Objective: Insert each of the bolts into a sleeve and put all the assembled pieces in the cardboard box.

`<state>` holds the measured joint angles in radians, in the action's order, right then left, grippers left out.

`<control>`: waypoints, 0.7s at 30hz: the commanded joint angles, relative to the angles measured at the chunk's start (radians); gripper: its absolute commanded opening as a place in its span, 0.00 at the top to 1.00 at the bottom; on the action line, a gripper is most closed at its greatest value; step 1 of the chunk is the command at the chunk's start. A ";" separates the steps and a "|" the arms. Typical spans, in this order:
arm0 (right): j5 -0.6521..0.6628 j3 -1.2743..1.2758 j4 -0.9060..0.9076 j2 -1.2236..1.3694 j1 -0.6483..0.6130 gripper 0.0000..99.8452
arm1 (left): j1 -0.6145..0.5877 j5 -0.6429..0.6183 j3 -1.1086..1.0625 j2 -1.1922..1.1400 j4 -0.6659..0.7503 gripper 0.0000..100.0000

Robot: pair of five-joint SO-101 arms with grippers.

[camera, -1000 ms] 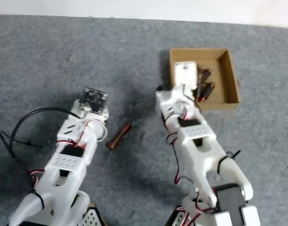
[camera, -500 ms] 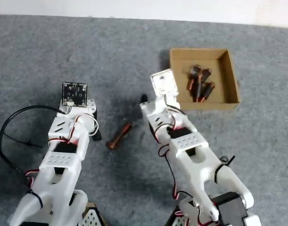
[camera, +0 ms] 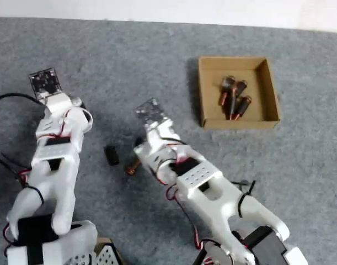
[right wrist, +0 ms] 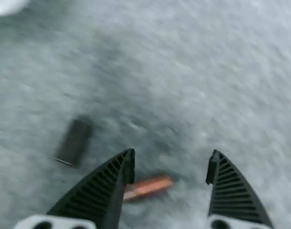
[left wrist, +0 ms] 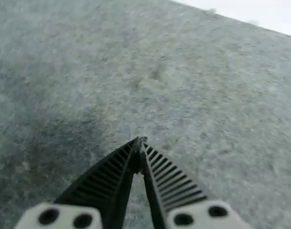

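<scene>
— Where does the right gripper (right wrist: 173, 161) stand?
— Spread wide above the copper bolt (right wrist: 147, 187), which lies on the grey mat (camera: 157, 55) near the black sleeve (right wrist: 75, 142)
— And the left gripper (left wrist: 140, 143)?
— Pinched together, holding nothing (over bare mat, well apart)
— The best approach?
— Probably to centre the jaws across the bolt's shank, leaving its tip free for the sleeve; four pieces (camera: 233, 98) already lie in the cardboard box (camera: 202, 91)

Grey felt-like table cover (camera: 157, 49), pale strip (camera: 212, 11) along its far edge
</scene>
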<state>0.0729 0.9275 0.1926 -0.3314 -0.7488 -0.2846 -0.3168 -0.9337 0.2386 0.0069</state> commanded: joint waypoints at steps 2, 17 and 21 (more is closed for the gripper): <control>-0.078 -0.179 0.125 -0.025 -0.107 0.77 | -0.047 -0.023 0.074 -0.004 -0.003 0.99; -0.342 -0.926 0.544 0.618 -0.174 0.77 | -0.108 -0.025 0.076 0.001 -0.003 0.99; -0.377 -1.070 0.616 0.742 -0.176 0.77 | -0.122 -0.025 0.076 0.001 -0.003 0.99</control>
<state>-0.2831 -0.0084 0.7618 0.3805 -0.9145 -0.3936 -0.3307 -0.9168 0.2309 0.0054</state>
